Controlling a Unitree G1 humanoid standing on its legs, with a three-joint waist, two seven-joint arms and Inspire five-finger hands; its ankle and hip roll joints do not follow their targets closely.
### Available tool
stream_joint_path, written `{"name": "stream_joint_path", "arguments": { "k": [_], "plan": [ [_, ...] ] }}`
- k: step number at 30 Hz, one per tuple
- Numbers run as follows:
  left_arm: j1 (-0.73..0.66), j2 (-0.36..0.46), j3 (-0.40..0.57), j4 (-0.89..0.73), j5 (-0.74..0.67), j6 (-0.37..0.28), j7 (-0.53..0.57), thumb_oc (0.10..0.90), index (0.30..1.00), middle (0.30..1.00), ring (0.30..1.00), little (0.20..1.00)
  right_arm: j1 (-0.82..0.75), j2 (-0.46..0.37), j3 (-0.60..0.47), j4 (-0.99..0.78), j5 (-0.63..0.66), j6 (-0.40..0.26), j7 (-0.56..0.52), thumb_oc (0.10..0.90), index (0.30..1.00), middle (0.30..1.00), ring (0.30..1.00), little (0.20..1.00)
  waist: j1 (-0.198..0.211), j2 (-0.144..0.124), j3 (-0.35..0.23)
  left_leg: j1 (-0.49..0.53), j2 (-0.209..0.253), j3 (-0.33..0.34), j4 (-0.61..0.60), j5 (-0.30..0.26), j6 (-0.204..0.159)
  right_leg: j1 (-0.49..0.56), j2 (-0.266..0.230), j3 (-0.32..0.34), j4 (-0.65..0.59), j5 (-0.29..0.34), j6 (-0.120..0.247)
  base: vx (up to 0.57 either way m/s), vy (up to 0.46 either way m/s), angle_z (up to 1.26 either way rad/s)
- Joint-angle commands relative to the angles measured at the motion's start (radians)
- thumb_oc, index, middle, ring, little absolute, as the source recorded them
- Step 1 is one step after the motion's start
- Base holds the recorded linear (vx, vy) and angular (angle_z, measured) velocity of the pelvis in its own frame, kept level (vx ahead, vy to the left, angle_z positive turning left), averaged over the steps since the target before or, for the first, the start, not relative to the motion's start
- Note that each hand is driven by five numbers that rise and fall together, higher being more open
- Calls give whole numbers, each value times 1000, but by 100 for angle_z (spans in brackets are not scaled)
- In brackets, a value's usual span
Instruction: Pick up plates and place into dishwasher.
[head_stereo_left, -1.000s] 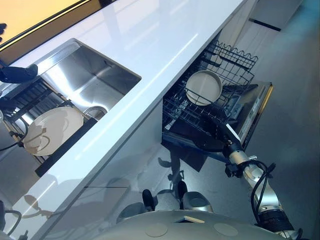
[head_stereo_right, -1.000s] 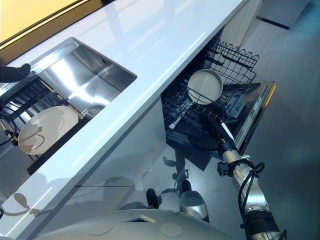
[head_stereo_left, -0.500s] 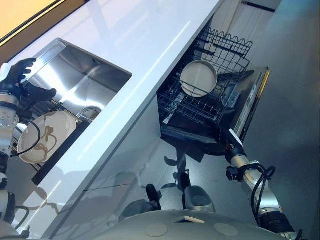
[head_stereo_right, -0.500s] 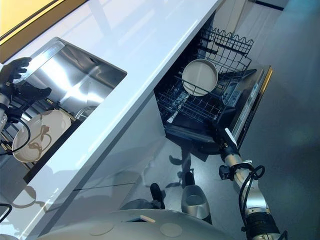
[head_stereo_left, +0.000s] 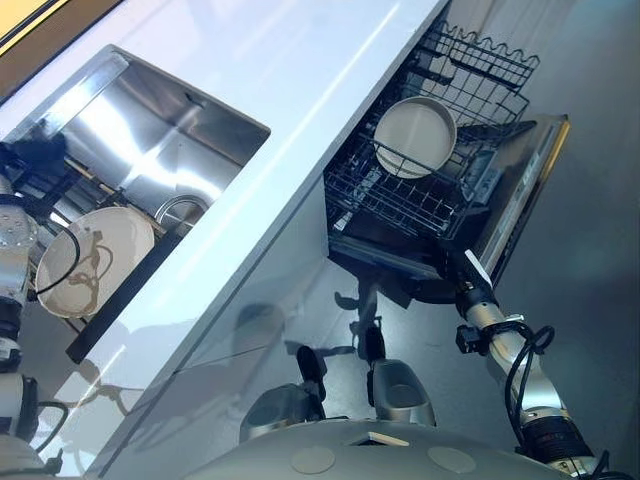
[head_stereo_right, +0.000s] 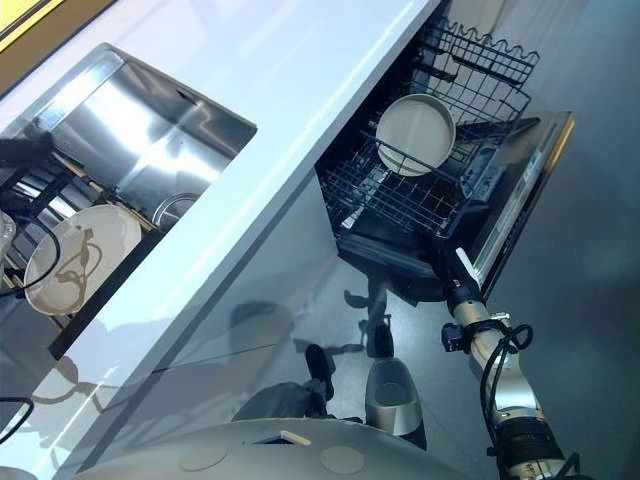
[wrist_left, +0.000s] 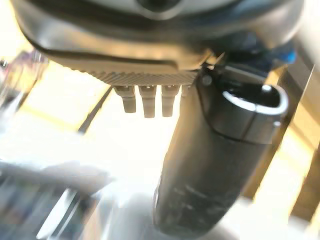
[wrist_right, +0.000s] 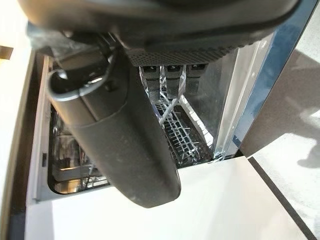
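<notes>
While head cam shows plate (head_stereo_left: 414, 136) racked, wrist cams show both hands' fingers (wrist_right: 176, 79) relaxed.

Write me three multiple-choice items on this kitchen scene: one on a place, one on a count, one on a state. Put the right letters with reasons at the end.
1. Where does the plate outside the dishwasher sit?
A. in the dark rack beside the sink
B. on the floor
C. on the dishwasher door

2. How many plates stand in the dishwasher rack?
A. none
B. one
C. three

3. The dishwasher door is:
A. shut
B. open
C. missing

Answers: 1 A, the plate leans in the rack by the basin. 2 B, a single round plate stands among the wires. 3 B, the door hangs down with the rack pulled out.
</notes>
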Motion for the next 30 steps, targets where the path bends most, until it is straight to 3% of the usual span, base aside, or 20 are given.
{"name": "stream_joint_path", "arguments": {
  "k": [1, 8, 16, 30],
  "plan": [
    [-6, 60, 144, -79, 85, -85, 150, 800, 900, 900, 900, 900, -36, 41, 12, -66, -31, -130, -16, 800, 900, 900, 900, 900, 13, 18, -82, -5, -81, -18, 85, -114, 53, -113, -17, -1, 114, -32, 45, -55, 25, 19],
    [34, 58, 128, -62, 37, -38, -31, 800, 900, 900, 900, 900, -24, 26, 24, -88, -32, -126, -15, 800, 900, 900, 900, 900, 9, 21, -85, 11, -79, -22, 69, -110, 51, -113, -11, -9, 126, -39, 48, -62, 0, 10],
    [38, 78, 62, -31, 51, -29, -267, 800, 900, 900, 900, 900, -33, 11, 10, -93, -26, -131, -5, 800, 900, 900, 900, 900, 10, 21, -78, 23, -72, -26, 53, -101, 53, -111, -1, -16, 130, -39, 56, -72, -25, 7],
    [-7, 53, -51, -24, 28, 30, -434, 800, 900, 900, 900, 900, -49, -21, -1, -95, -10, -119, -4, 800, 900, 900, 900, 900, 2, 15, -61, 33, -70, -34, 41, -96, 61, -125, 7, -18, 147, -16, 59, -10, -7, 1]
  ]
}}
